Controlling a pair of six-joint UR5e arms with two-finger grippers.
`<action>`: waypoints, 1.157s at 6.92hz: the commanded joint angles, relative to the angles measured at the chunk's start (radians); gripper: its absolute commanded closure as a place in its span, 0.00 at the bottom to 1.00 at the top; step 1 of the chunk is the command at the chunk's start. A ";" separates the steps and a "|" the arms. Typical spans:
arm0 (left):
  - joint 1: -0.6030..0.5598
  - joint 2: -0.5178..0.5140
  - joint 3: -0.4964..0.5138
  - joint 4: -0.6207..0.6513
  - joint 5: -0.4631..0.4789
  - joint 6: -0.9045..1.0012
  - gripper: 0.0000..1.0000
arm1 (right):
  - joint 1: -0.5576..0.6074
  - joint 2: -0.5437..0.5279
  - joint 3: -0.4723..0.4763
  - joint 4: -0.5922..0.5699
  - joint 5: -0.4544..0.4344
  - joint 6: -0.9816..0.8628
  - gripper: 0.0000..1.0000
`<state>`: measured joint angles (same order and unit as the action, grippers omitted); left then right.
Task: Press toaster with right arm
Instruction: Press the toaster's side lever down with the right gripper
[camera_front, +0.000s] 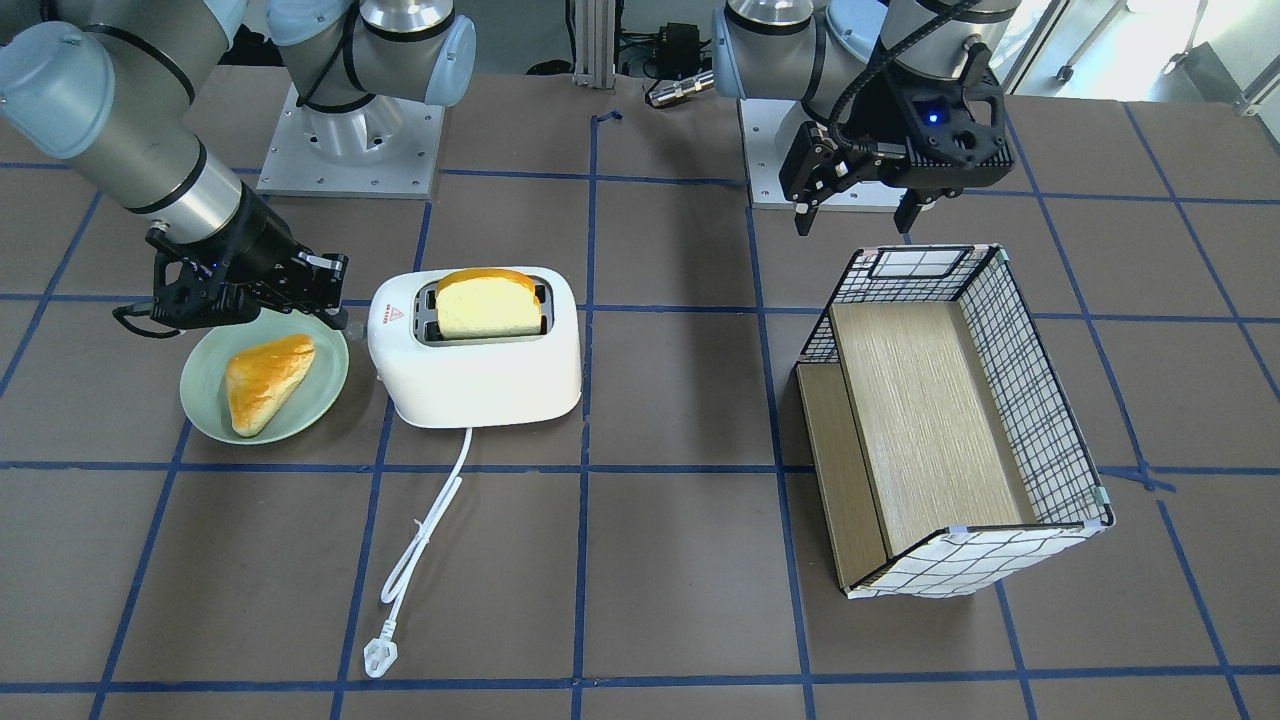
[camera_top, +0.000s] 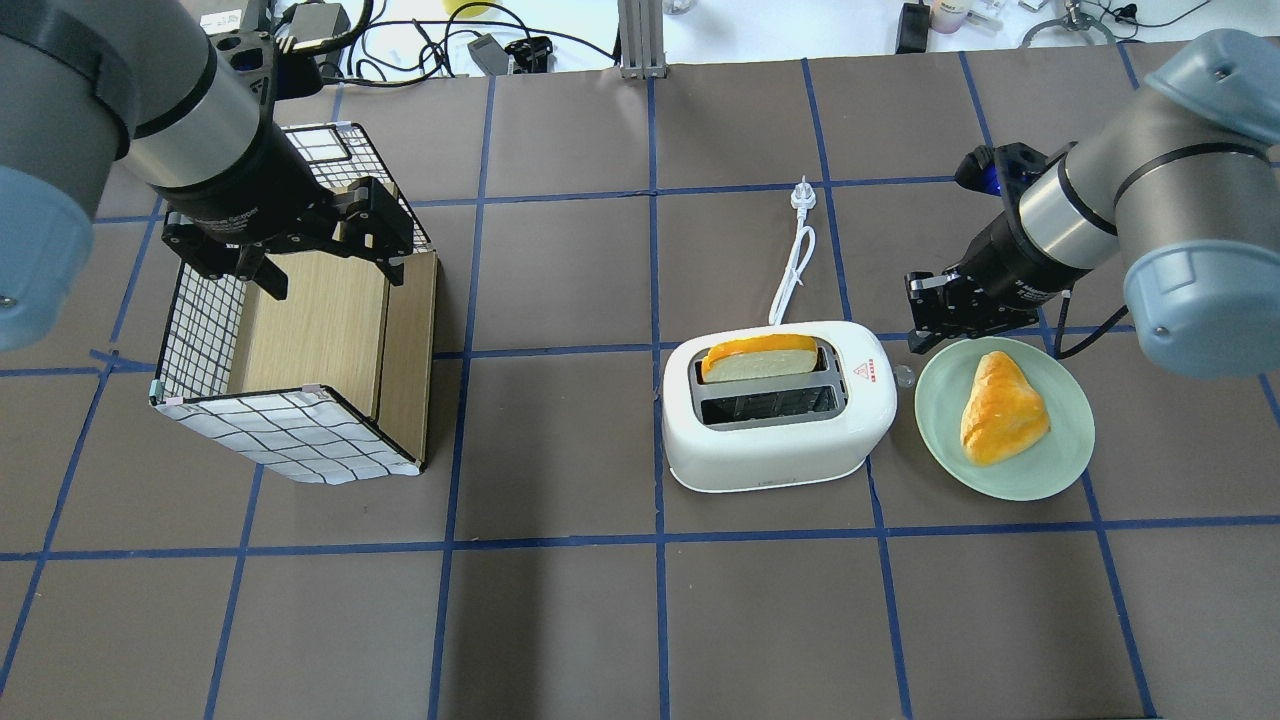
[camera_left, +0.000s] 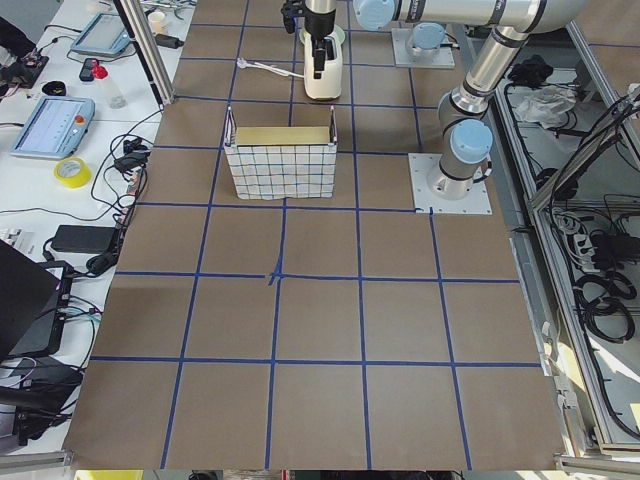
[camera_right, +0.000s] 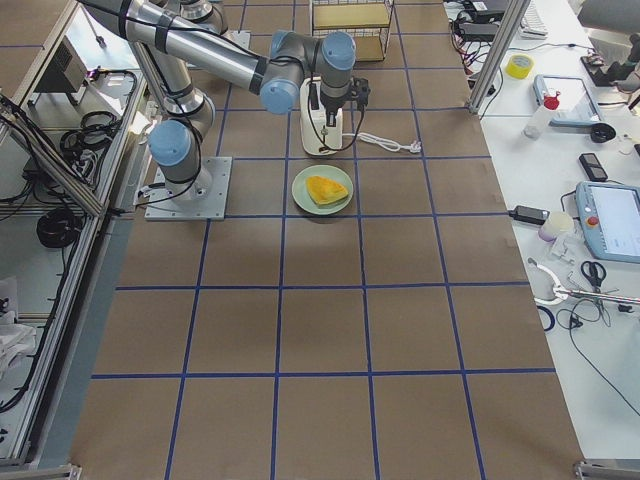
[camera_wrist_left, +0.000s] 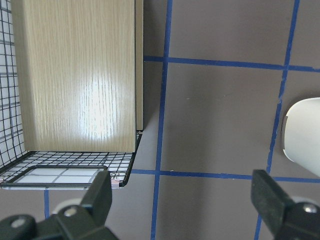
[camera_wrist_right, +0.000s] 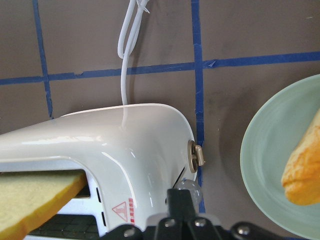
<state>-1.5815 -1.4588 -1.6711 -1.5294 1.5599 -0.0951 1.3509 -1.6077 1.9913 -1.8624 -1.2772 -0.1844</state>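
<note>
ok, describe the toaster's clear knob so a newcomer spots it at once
Find the white toaster beside the green plate. On its end wall facing that plate, close by the right tool, a small knob sticks out. It is round and see-through, unlike the brass-coloured dial next to it.

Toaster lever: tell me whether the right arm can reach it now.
Probably yes: the right hand hovers at the lever on the toaster's end, with nothing between; the plate lies beside.

White toaster (camera_front: 480, 375) with red triangle sticker (camera_front: 393, 318), golden-crusted slice (camera_front: 490, 305), pale green plate (camera_front: 205, 405), black-on-white grid basket (camera_front: 960, 572), brown table (camera_front: 690, 580), blue tape lines (camera_front: 582, 560).
</note>
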 joint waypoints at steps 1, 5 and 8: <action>0.000 0.000 -0.001 0.000 -0.001 0.000 0.00 | -0.045 0.000 0.059 -0.032 0.045 -0.035 1.00; 0.000 0.000 0.001 0.000 -0.001 0.000 0.00 | -0.047 0.000 0.093 -0.031 0.079 -0.043 1.00; 0.000 0.000 -0.001 0.000 0.000 0.000 0.00 | -0.049 0.000 0.101 -0.031 0.079 -0.047 1.00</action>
<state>-1.5816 -1.4588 -1.6708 -1.5294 1.5589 -0.0951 1.3027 -1.6076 2.0909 -1.8929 -1.1982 -0.2300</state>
